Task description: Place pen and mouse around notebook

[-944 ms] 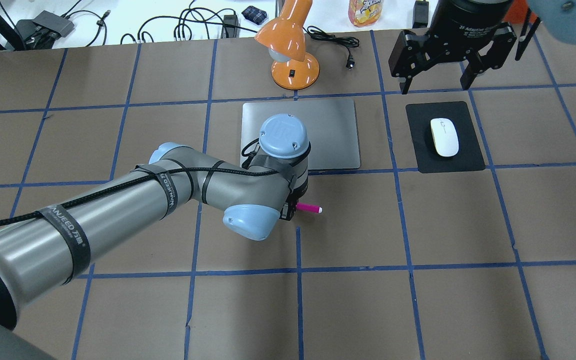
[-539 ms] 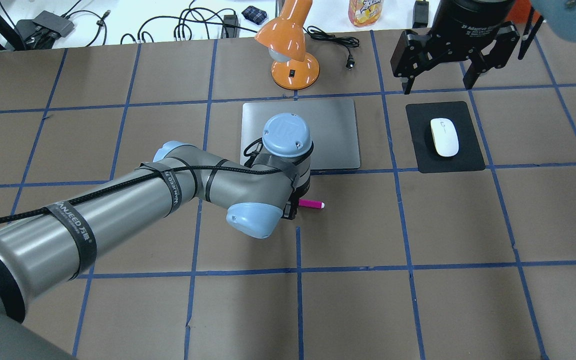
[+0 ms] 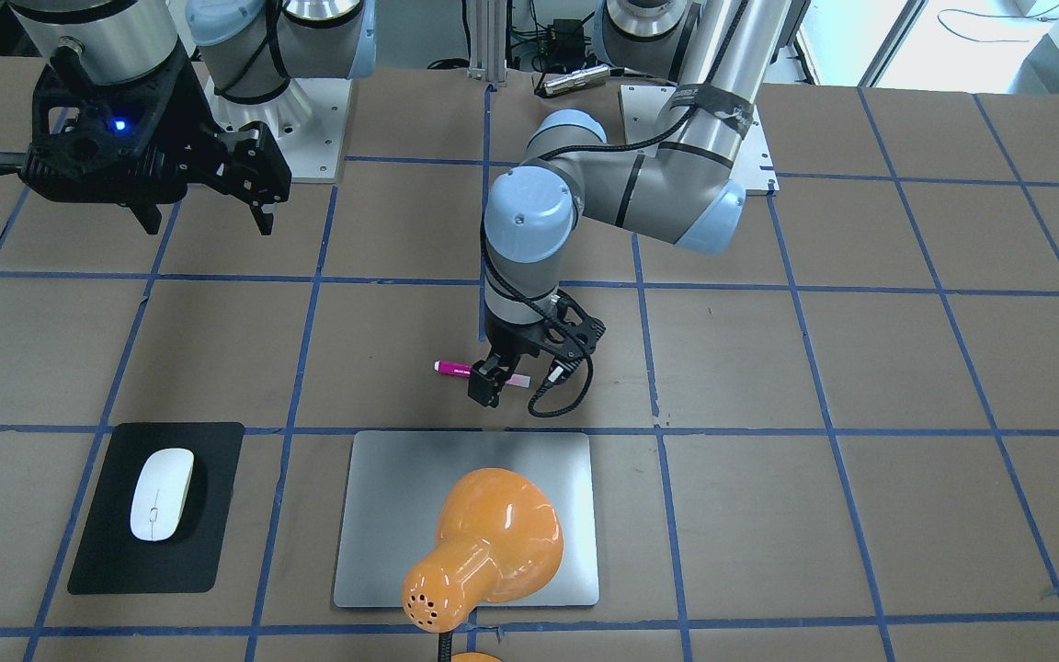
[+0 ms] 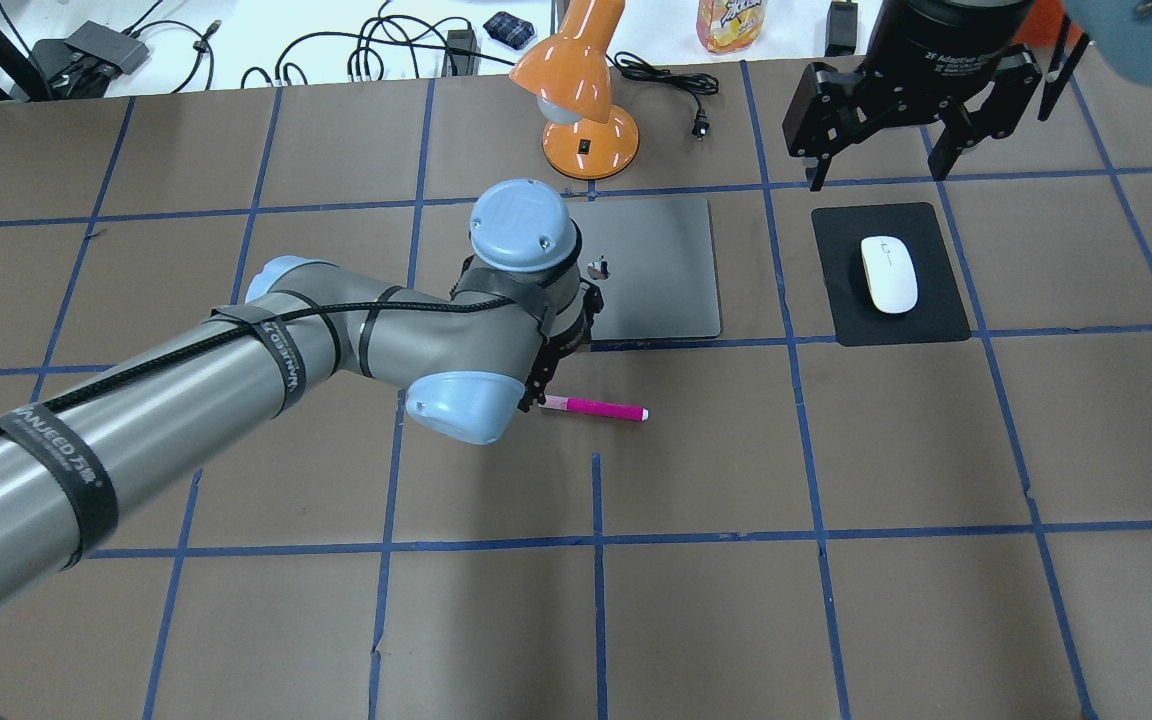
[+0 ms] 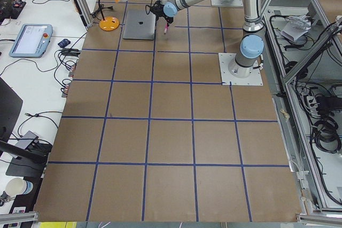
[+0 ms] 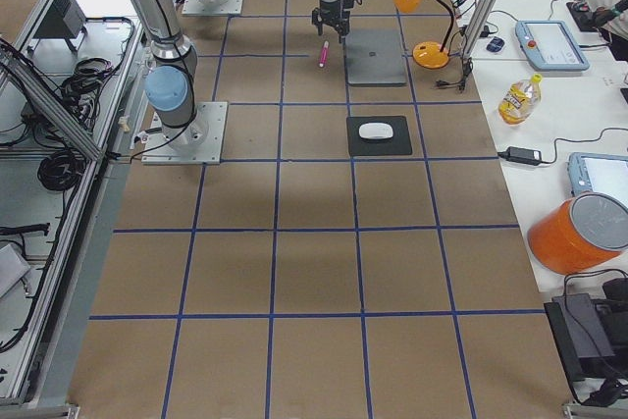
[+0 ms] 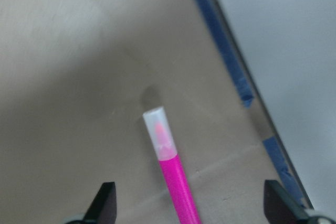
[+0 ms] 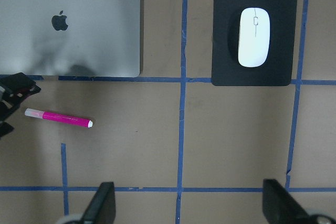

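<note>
The magenta pen lies flat on the table, just on the robot's side of the silver notebook, its pale cap toward my left gripper. That gripper hovers open over the cap end; in the left wrist view the pen lies between the spread fingers of the left gripper, untouched. The white mouse rests on a black mat to the notebook's right. My right gripper hangs open and empty, high beyond the mat. From the right wrist view, mouse, notebook and pen all show.
An orange desk lamp stands behind the notebook, its cord trailing right. In the front-facing view the lamp head covers part of the notebook. Cables, a bottle and devices sit on the white bench beyond the table's far edge.
My left gripper has let go of the pen and moved up and forward, toward the notebook. The pen now lies on the table with its whole length showing. The right gripper barely moved.
</note>
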`<state>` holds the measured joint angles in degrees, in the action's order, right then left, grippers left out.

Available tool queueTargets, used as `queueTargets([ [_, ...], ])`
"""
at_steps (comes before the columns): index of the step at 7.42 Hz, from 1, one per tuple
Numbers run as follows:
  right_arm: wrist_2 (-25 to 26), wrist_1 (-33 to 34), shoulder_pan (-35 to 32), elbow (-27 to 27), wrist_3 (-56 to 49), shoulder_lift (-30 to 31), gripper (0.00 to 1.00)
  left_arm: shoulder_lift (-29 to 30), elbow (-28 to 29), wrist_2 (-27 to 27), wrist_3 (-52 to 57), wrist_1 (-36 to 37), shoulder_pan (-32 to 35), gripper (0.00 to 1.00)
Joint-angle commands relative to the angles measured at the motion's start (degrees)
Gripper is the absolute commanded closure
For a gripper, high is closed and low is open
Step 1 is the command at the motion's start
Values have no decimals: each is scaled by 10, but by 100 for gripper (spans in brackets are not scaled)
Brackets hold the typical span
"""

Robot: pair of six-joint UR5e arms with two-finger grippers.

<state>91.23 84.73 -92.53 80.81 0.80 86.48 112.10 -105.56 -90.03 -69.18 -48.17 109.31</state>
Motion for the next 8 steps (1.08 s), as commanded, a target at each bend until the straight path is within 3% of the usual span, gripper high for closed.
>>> queueTargets([
  [1, 0, 0, 1, 0, -1, 0, 0, -41, 2, 26, 237, -36, -84, 0],
  [2, 1, 0, 1, -1, -1, 0, 0, -54, 3, 30, 331, -41, -127, 0],
  [4, 2, -1, 2, -1, 0, 2, 0, -102, 13, 18, 539, -132, -195, 0],
  [6, -2, 3, 1, 1, -1, 4, 0, -148, 68, -24, 625, -261, -233, 0],
  [8, -2, 5, 1, 2, -1, 5, 0, -181, 110, -27, 658, -364, -238, 0],
])
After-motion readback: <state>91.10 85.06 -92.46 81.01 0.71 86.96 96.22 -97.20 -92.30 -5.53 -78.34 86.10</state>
